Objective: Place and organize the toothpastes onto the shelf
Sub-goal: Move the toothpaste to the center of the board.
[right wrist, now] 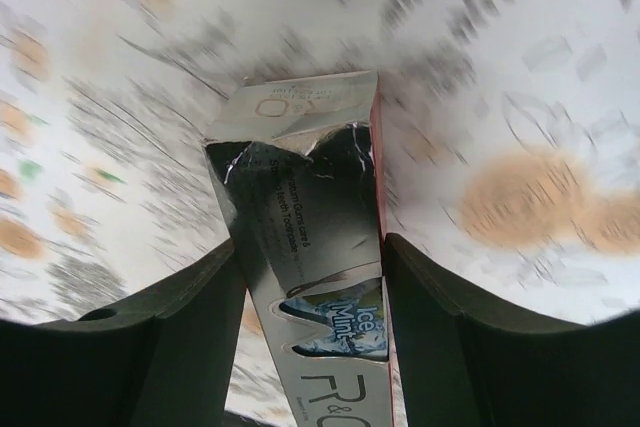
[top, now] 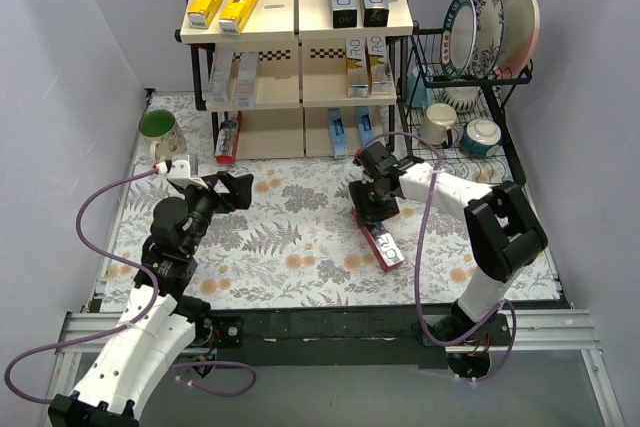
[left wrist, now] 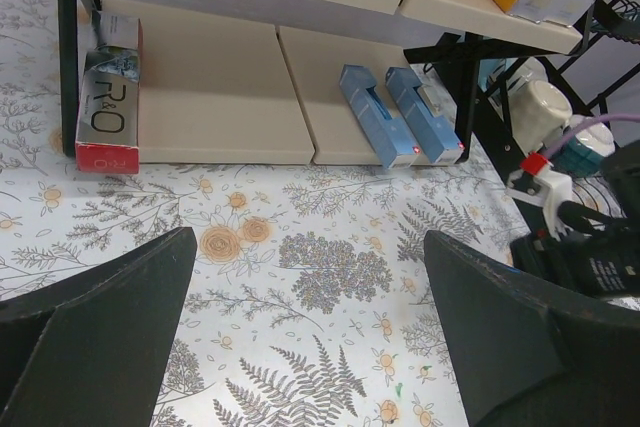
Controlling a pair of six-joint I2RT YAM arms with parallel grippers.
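**A:** Which step is this?

**B:** The pick-up, I'd judge. A long red-and-silver cardboard toothpaste carton is held in the right gripper, moving with it over the floral-printed mat, in front of the right half of the three-tier shelf with its black metal frame and cream boards. It is apart from the shelf, and no other carton in view lies off it.

**A:** Does the right gripper have it?

**B:** Yes, it holds the end of the carton nearer the shelf, fingers narrowed to either long side. In the wrist view one finger lies against the red edge. The carton moves with the hand, so the squeeze is complete.

**A:** And the left gripper?

**B:** Spread wide and holding nothing. It hangs over the mat in front of the shelf's left half.

**A:** What does the next move call for?

**B:** A level carry to the shelf, so the long box doesn't swing. A matching red-and-silver carton rests at the left end of the shelf's bottom tier, with bare board beside it. That looks like the tidy home, but it means sliding in low under the middle board, lengthwise.
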